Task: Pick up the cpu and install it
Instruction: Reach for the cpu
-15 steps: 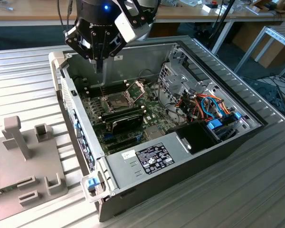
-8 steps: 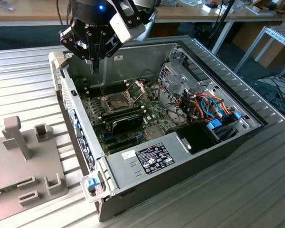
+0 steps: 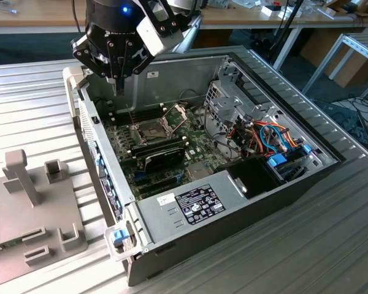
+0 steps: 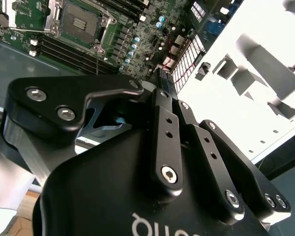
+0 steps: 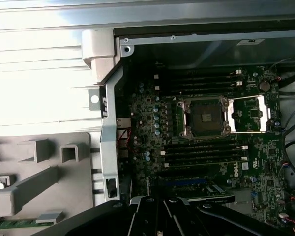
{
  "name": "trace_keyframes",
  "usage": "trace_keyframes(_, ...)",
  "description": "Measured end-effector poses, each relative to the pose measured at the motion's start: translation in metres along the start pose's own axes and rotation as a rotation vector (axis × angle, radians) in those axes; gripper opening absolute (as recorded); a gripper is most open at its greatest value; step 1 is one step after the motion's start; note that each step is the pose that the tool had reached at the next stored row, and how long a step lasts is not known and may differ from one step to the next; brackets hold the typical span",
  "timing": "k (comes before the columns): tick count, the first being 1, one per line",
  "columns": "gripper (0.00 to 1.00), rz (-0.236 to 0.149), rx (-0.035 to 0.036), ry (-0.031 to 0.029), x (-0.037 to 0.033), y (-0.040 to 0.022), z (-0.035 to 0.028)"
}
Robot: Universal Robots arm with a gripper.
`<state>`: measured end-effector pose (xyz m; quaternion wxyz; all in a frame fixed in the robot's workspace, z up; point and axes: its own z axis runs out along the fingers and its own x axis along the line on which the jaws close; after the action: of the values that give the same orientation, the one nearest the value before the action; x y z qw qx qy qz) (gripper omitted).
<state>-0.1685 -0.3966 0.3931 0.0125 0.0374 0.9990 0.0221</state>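
Exterior view, starting on its left: a pale grey moulded fixture plate [image 3: 30, 208] with upright pegs lies just beside the open dark metal computer case [image 3: 264, 211]. Over the case's far corner on that side hangs the black gripper [image 3: 118, 82], clenched to one narrow tip, well above the green motherboard [image 3: 199, 147]. Moving right, there's the dark square socket [image 3: 146, 130], its hinged metal frame [image 3: 173, 114] swung up, and the first wrist view shows the dark bed exposed. Just beside it lies a long black rectangular module [image 3: 162, 156]. Further right, blue and orange cables [image 3: 273, 138] tangle. As for the small silver-grey cpu, I cannot tell where it is.
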Motion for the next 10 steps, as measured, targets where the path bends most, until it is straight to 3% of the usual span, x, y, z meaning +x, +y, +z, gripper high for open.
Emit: trace_keyframes(10,0.11,0.0,0.0,0.0,0.0015,-0.0001,0.0)
